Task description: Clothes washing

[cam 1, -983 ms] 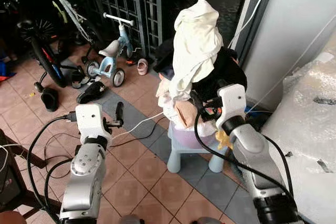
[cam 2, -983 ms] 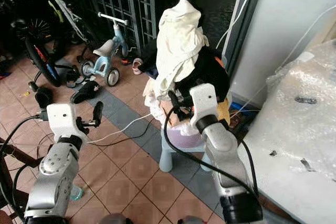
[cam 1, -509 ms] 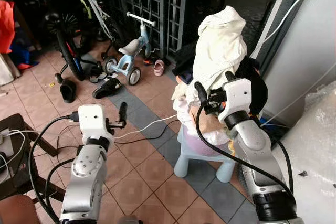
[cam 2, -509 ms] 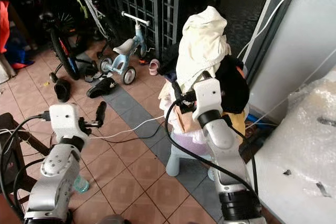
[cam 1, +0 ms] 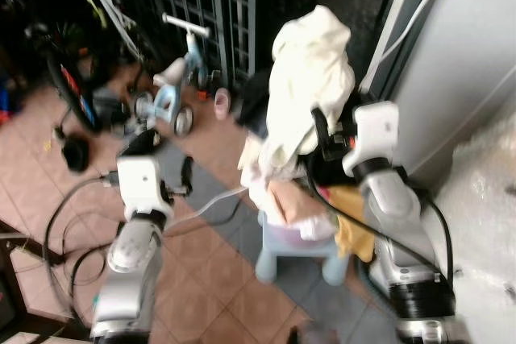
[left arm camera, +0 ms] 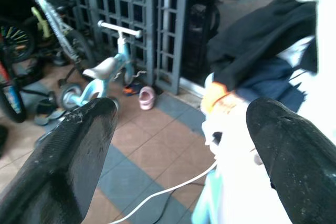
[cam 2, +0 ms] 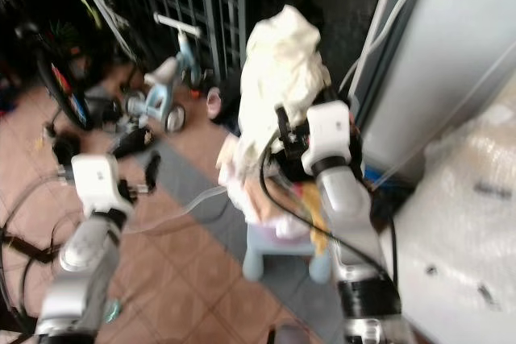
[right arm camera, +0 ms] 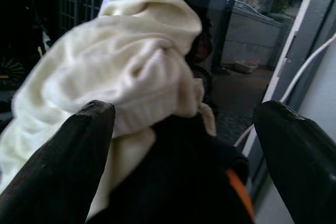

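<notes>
Laundry (cam 1: 302, 110), a tall heap topped by a cream garment over dark clothes, sits piled on a small pale stool (cam 1: 294, 249) on the tiled floor (cam 1: 201, 288). In the blurred left eye view the right tool (cam 1: 320, 136) is raised against the heap's side, the left tool (cam 1: 186, 176) well apart from it. The left wrist view shows wide-spread fingers (left arm camera: 73, 150) holding nothing, a tricycle (left arm camera: 107, 69) beyond. The right wrist view shows its fingers (right arm camera: 68, 156) parted around the cream garment, not closed. Judged so, nothing is gathered yet; the washing lies ahead.
</notes>
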{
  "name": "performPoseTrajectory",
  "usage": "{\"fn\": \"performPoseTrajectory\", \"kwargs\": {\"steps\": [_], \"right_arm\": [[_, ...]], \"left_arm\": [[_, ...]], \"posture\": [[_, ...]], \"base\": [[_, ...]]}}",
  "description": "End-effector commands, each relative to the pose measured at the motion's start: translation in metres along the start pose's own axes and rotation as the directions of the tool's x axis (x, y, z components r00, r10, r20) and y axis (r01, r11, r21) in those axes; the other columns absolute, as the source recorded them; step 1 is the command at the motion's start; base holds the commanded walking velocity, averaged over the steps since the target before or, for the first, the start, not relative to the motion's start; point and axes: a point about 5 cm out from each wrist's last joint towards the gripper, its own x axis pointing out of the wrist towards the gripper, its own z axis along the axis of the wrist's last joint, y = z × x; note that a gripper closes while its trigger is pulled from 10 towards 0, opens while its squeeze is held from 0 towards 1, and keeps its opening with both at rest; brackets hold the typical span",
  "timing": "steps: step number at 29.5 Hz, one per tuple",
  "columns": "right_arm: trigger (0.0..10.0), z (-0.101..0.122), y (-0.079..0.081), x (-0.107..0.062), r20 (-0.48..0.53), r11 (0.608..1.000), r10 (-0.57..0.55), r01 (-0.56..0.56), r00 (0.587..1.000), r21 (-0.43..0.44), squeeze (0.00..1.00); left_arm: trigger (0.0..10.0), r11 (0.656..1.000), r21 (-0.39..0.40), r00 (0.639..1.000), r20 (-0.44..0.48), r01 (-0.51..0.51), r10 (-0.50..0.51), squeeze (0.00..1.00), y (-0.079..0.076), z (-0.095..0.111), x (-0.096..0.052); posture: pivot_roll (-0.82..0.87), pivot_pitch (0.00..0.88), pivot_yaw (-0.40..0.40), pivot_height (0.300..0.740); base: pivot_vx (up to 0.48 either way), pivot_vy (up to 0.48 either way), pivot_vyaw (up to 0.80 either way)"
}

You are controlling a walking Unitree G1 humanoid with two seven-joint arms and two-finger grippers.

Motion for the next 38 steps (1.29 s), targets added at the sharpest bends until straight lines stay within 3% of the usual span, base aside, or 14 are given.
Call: {"fn": "performPoseTrajectory", "kwargs": {"steps": [1,7,12,13,14,15,20,22,27,29,31,38], "right_arm": [[10.0,0.013,0.011,0.007,0.063,1.0,0.025,-0.025,0.998,0.0,0.0],[10.0,0.015,0.011,0.011,0.069,1.0,0.022,-0.023,0.997,0.021,0.0],[10.0,0.015,0.026,0.012,0.067,0.994,0.086,-0.09,0.994,0.06,0.0],[5.7,0.013,0.03,0.013,0.056,0.993,0.095,-0.099,0.994,0.066,0.0],[5.7,0.013,0.031,0.013,0.052,0.992,0.1,-0.103,0.994,0.069,0.0],[0.0,0.013,0.036,0.014,0.052,0.991,0.11,-0.114,0.993,0.076,0.0],[0.0,0.007,0.047,0.022,-0.005,0.99,0.129,-0.128,0.992,0.058,0.0],[1.0,0.0,0.046,0.024,-0.048,0.991,0.107,-0.103,0.993,0.08,0.0],[0.5,-0.004,0.046,0.025,-0.077,0.993,0.105,-0.1,0.991,0.069,0.0],[0.9,-0.015,0.046,0.025,-0.145,0.996,0.091,-0.088,0.985,0.027,0.0],[0.0,-0.024,0.044,0.024,-0.199,0.998,0.063,-0.06,0.978,0.022,0.0],[0.0,-0.033,0.043,0.021,-0.244,0.999,0.049,-0.05,0.969,0.002,0.0]], "left_arm": [[10.0,0.999,0.014,0.999,0.001,-0.044,0.044,0.0,0.014,0.002,-0.002],[10.0,0.998,-0.009,0.998,-0.013,-0.062,0.062,0.0,0.015,0.001,-0.002],[10.0,0.997,-0.014,0.996,-0.049,-0.08,0.079,0.0,0.014,-0.003,-0.003],[10.0,0.997,-0.01,0.996,-0.05,-0.077,0.076,0.0,0.013,-0.003,-0.002],[10.0,0.997,-0.009,0.996,-0.05,-0.075,0.075,0.0,0.013,-0.003,-0.002],[10.0,0.997,-0.009,0.996,-0.05,-0.071,0.071,0.0,0.013,-0.003,-0.002],[10.0,0.997,-0.007,0.995,-0.06,-0.078,0.077,0.0,0.013,-0.003,-0.003],[10.0,0.996,-0.005,0.994,-0.067,-0.087,0.087,0.0,0.013,-0.004,-0.003],[10.0,0.996,-0.005,0.994,-0.068,-0.09,0.089,0.0,0.013,-0.004,-0.003],[10.0,0.996,-0.004,0.993,-0.073,-0.089,0.089,0.0,0.013,-0.005,-0.003],[10.0,0.997,-0.001,0.994,-0.079,-0.079,0.079,0.0,0.012,-0.005,-0.003],[10.0,0.997,0.001,0.993,-0.089,-0.08,0.079,0.0,0.011,-0.007,-0.002]], "posture": [[0.0,0.0,0.006,0.74],[0.01,0.0,-0.006,0.74],[0.01,0.0,-0.008,0.74],[0.01,0.0,-0.008,0.74],[0.01,0.0,-0.01,0.74],[0.01,0.0,-0.01,0.74],[0.02,0.0,-0.019,0.74],[0.02,0.0,-0.022,0.74],[0.03,0.0,-0.025,0.74],[0.03,0.0,-0.024,0.74],[0.02,0.0,-0.024,0.74],[0.02,0.0,-0.028,0.74]], "base": [[0.0,0.0,0.0],[0.0,0.0,0.0],[0.0,0.0,0.0],[0.0,0.0,0.0],[0.0,0.0,0.0],[0.0,0.0,0.0],[0.0,0.0,0.0],[0.0,0.0,0.0],[0.0,0.0,0.0],[0.0,0.0,0.0],[0.0,0.0,0.0],[0.0,0.0,0.0]]}}
